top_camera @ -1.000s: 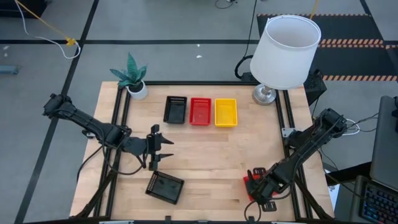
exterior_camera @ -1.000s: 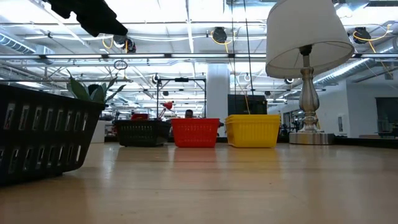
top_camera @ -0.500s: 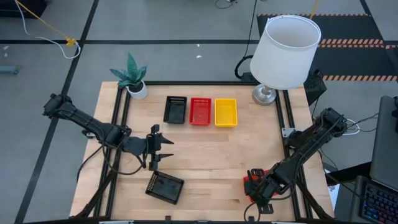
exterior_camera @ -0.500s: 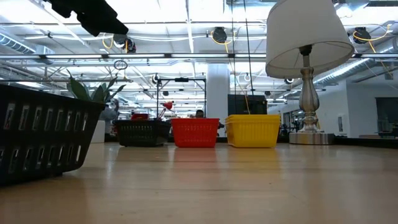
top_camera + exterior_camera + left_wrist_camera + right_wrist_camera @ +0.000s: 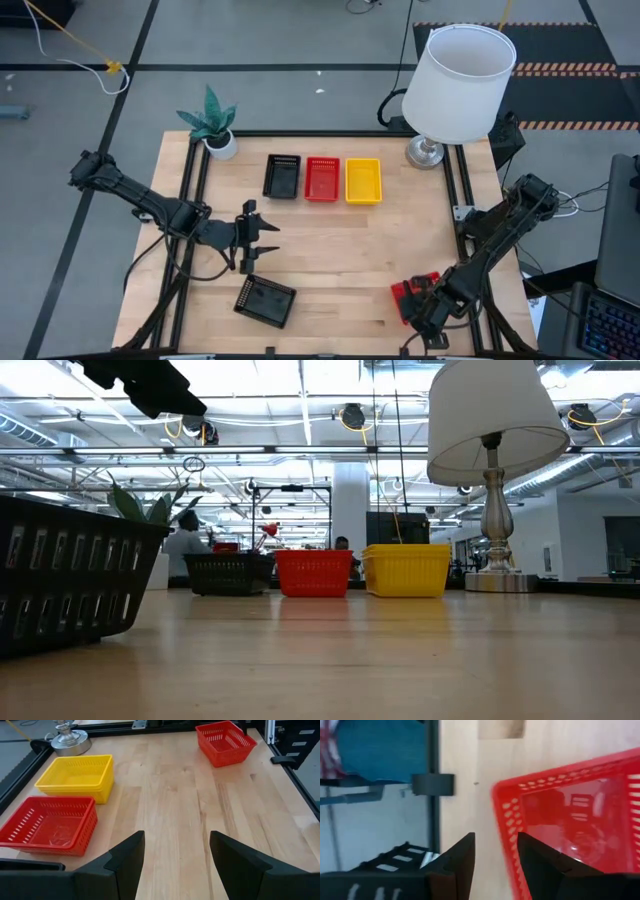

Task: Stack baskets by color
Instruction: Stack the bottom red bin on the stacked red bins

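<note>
Along the table's far side, a black basket [image 5: 282, 176], a red basket [image 5: 322, 179] and a yellow basket [image 5: 362, 181] stand in a row on their bottoms. Another black basket [image 5: 265, 300] sits near the front left. A single red basket [image 5: 414, 288] rests flat near the front right. My right gripper [image 5: 422, 304] is open and slants down over this basket's near end; its fingers [image 5: 457, 862] stand on either side of the end wall [image 5: 504, 835]. My left gripper [image 5: 256, 240] hangs open above the table's left middle, nothing between its fingers [image 5: 127, 857].
A white lampshade on a metal lamp [image 5: 455, 85] stands at the far right corner, and a small potted plant [image 5: 212, 125] at the far left. Bare wood lies between the far row and the two near baskets. A black rail [image 5: 434, 784] runs along the table's edge.
My right gripper has drawn back a little toward the table's near right corner and risen slightly, uncovering more of the single red basket, which stays flat on the table. My left arm has kept still.
</note>
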Tool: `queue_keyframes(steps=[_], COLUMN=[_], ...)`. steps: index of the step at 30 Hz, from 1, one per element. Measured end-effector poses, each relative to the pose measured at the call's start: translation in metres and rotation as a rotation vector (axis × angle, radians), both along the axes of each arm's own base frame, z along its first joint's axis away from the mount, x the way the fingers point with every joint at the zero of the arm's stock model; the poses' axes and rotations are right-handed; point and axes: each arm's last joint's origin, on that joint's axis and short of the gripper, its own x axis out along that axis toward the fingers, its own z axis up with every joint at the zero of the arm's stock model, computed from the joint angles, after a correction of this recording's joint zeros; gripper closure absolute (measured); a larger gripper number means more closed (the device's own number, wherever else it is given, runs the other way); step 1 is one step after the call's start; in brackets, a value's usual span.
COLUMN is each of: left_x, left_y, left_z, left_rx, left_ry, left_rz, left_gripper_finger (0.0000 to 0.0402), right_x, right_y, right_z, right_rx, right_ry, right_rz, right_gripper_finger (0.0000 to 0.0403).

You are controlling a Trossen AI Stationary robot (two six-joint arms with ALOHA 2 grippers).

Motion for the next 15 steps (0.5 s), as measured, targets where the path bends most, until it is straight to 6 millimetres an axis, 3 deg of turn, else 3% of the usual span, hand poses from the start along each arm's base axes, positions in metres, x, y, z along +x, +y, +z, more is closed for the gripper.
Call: queue_keyframes(steps=[15], left_x=[0.000], left_y=[0.000], left_z=[0.000], left_rx=[0.003], left_ry=[0.000], left_rz=[-0.001], left_gripper_finger=[0.0174], right_x=[-0.007], right_y=[-0.005], right_z=[-0.021], right_rx=[-0.052], right_ry=[-0.057], right_rz=[0.094], right_gripper_finger=[0.0276])
